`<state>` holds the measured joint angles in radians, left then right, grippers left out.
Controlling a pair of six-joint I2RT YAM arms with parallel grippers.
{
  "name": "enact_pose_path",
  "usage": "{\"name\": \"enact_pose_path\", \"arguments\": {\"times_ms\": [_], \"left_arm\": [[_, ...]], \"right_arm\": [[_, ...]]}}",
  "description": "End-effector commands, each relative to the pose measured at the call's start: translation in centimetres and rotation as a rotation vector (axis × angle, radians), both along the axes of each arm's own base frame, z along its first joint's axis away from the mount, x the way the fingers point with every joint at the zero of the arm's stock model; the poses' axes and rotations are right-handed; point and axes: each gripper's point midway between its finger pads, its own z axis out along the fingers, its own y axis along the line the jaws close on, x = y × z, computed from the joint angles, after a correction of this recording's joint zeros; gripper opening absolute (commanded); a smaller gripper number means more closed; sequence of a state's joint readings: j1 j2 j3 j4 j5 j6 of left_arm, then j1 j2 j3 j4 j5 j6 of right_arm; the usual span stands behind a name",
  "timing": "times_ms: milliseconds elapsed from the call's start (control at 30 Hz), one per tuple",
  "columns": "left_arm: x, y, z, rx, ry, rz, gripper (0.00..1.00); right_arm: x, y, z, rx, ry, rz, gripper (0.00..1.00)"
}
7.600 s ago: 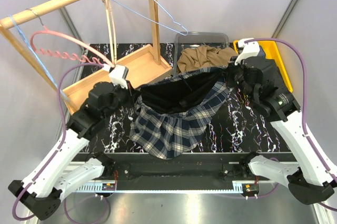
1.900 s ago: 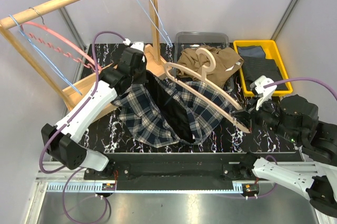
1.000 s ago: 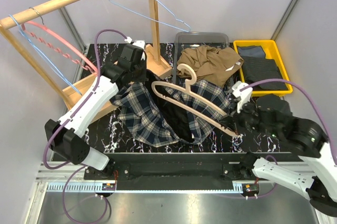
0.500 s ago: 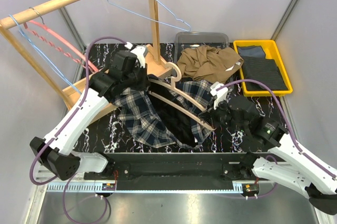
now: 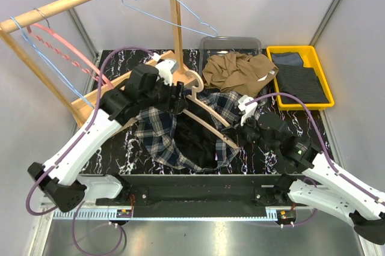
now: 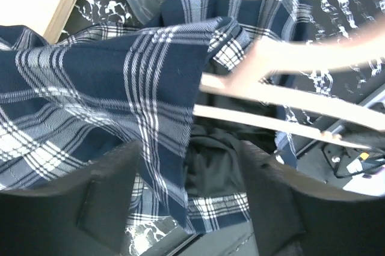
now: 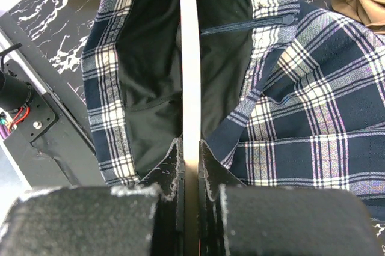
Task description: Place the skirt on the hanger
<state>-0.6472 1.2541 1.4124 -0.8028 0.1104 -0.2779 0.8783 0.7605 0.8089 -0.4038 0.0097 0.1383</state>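
Midway through threading, the right gripper (image 7: pixel 189 155) pinched the wooden hanger (image 7: pixel 188 57) inside the plaid skirt (image 5: pixel 156 139); the left gripper (image 6: pixel 187 166), spread beside the hanger's hook, likely needed a waistband hold.

Your left arm (image 5: pixel 84 145) and right arm (image 5: pixel 338 176) wore white shells on the long links and black housings at the joints. A purple cable (image 5: pixel 120 51) looped along each. The left gripper (image 6: pixel 186 208) and right gripper (image 7: pixel 189 151) had dark, rough-faced fingers (image 7: pixel 90 220).
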Motion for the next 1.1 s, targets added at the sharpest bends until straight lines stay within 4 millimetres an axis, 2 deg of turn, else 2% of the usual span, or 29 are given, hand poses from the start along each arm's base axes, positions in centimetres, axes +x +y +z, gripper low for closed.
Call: {"name": "enact_pose_path", "arguments": {"times_ms": [0, 133, 167, 267, 367, 467, 667, 800, 967, 1067], "left_arm": [[-1.3, 0.9, 3.3, -0.057, -0.138, -0.045, 0.77], [-1.6, 3.8, 3.9, -0.027, -0.224, 0.054, 0.80], [-1.1, 5.0, 3.7, 0.006, -0.251, 0.113, 0.80], [-1.1, 6.7, 3.9, 0.053, -0.325, 0.138, 0.83], [-1.6, 7.5, 4.3, 0.090, -0.388, 0.100, 0.87], [-2.6, 7.2, 4.0, 0.124, -0.416, -0.006, 0.91], [-4.7, 6.3, 3.4, 0.154, -0.455, -0.210, 0.92], [-7.2, 6.0, 4.0, 0.112, -0.504, -0.326, 0.92], [-10.5, 5.6, 3.8, 0.069, -0.537, -0.487, 0.91], [-11.5, 5.6, 2.6, 0.078, -0.483, -0.537, 0.93]], "right_arm": [[0.7, 0.5, 5.4, 0.159, -0.141, -0.011, 0.00], [0.2, 0.4, 5.8, 0.182, -0.163, 0.005, 0.00], [0.0, 0.4, 5.6, 0.188, -0.169, 0.016, 0.00], [-1.5, 0.8, 6.2, 0.229, -0.195, 0.096, 0.00], [-2.9, 0.9, 6.8, 0.259, -0.226, 0.172, 0.00], [-4.4, 1.2, 7.3, 0.274, -0.242, 0.255, 0.00], [-6.6, 1.7, 7.8, 0.270, -0.219, 0.381, 0.00], [-7.6, 1.7, 7.8, 0.268, -0.200, 0.426, 0.00], [-8.7, 1.0, 8.8, 0.286, -0.224, 0.454, 0.00], [-9.3, 0.7, 9.3, 0.293, -0.222, 0.473, 0.00]]}}
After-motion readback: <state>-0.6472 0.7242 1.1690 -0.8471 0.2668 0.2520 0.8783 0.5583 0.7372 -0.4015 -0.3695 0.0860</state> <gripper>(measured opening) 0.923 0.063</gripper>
